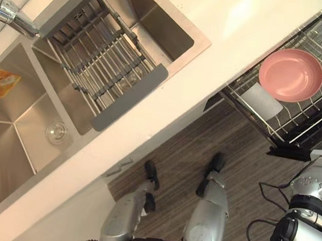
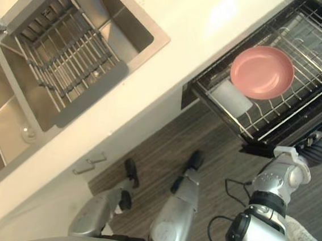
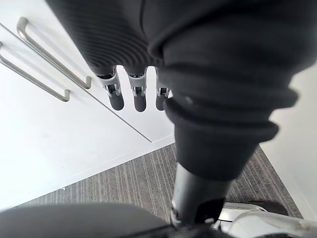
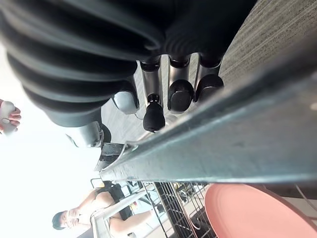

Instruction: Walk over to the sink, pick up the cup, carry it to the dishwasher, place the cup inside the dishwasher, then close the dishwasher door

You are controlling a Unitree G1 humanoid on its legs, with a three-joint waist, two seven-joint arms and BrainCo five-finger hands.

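Ok, left eye view: white cylindrical cup (image 1: 261,100) lay on its side in the open dishwasher's wire rack (image 1: 315,121), at the rack's edge nearest the white countertop (image 1: 227,24), just beside the round pink plate (image 1: 291,75), whose rim overlapped it. Neither hand had it. Set into the countertop: stainless double sink (image 1: 11,134), with a grey slatted drain rack (image 1: 106,64) across one basin and a chrome tap (image 1: 11,16) at its edge.

Right eye view: right hand (image 2: 318,148) hung just beside the outer corner of the dark dishwasher door (image 2: 278,150), well apart from the cup. A person's white shoe (image 2: 304,237) stood on the grey striped floor (image 2: 215,154).

Left wrist view: left hand (image 3: 139,94) had fingers straight, side by side, holding nothing, in front of white cabinet doors (image 3: 59,139) with metal bar handles (image 3: 49,57).

Right wrist view: right hand's fingers (image 4: 181,94) were curled closed, slightly apart, gripping nothing, dark tips right at a grey metal edge (image 4: 223,148); couldn't tell if they touched it. Pink plate and rack wires showed past that edge, with a person (image 4: 99,213) beyond.
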